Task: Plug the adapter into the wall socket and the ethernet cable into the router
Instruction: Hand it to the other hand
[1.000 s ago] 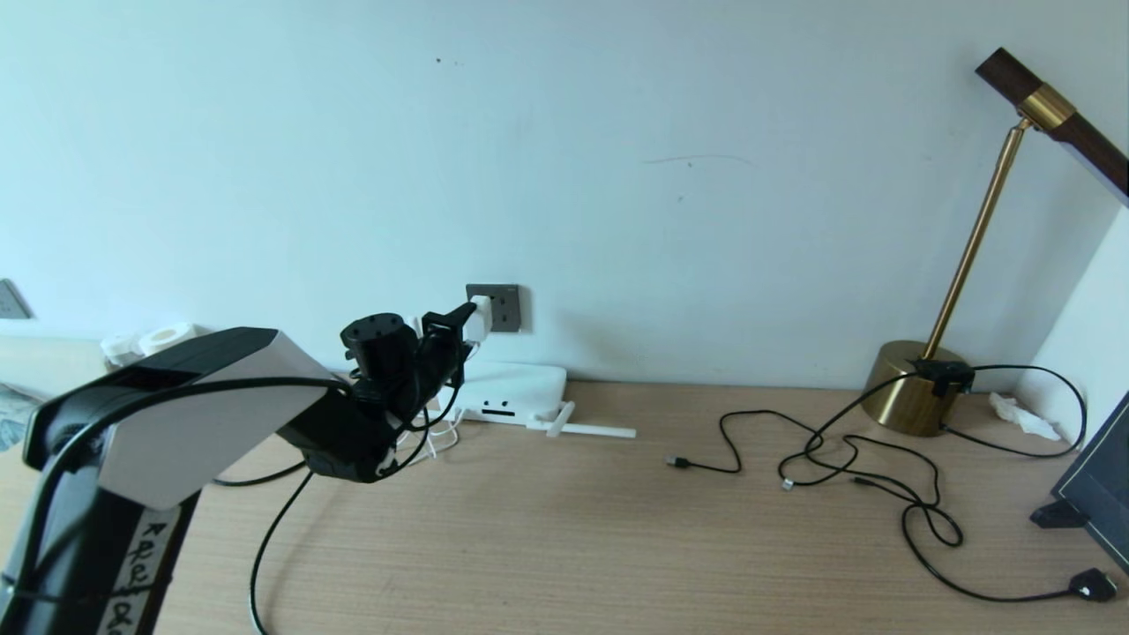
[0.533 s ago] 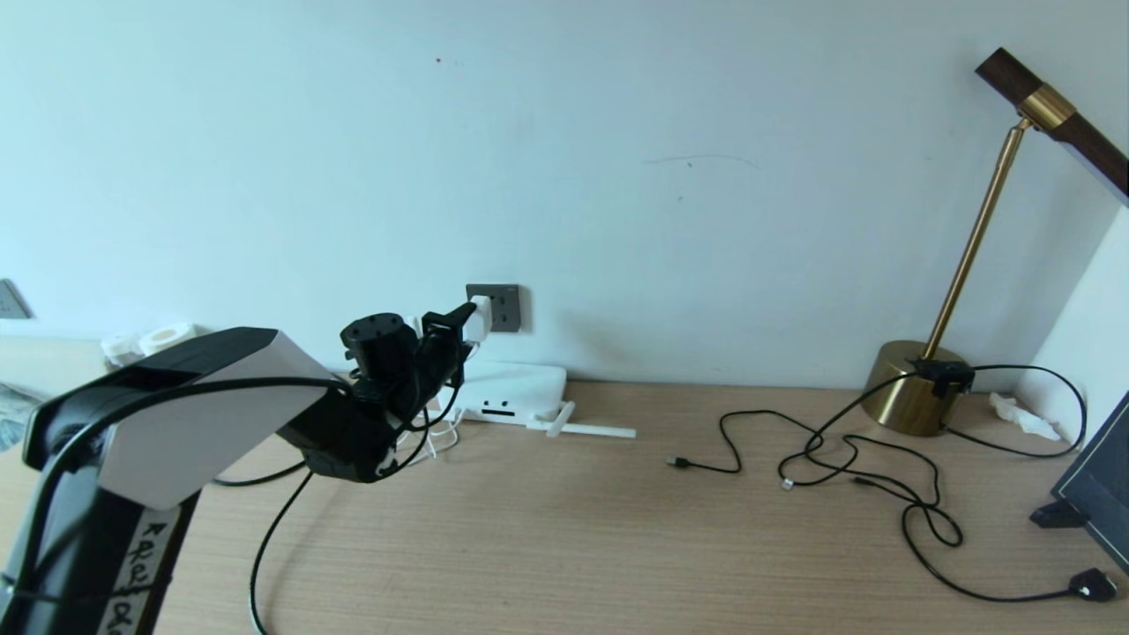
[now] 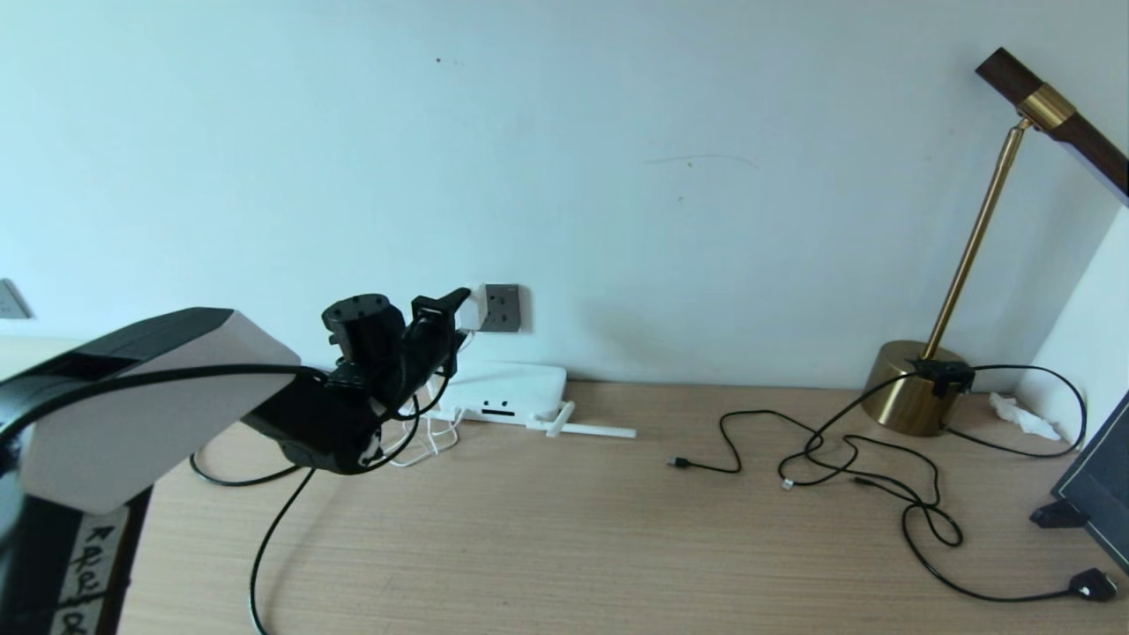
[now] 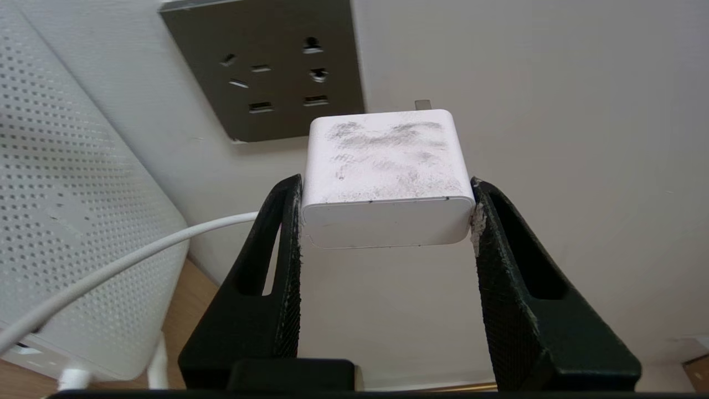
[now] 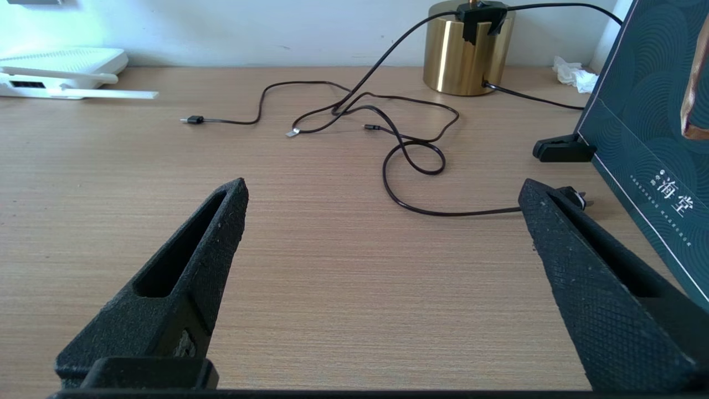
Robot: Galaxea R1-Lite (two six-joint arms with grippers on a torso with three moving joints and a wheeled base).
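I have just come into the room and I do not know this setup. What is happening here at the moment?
The robot's left gripper holds a small white cube-shaped power adapter with a thin white cord, close to the dark grey square wall socket. The adapter is not yet plugged in: its metal pin is visible, beside the socket plate. The flat white router lies on the wooden desk below the socket. The right gripper rests open and empty, low over the desk.

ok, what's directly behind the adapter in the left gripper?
Behind the adapter, clamped in the left gripper, is bare wall, with the wall socket off to one side. One prong peeks past the adapter's far edge; the rest of its plug face is hidden.
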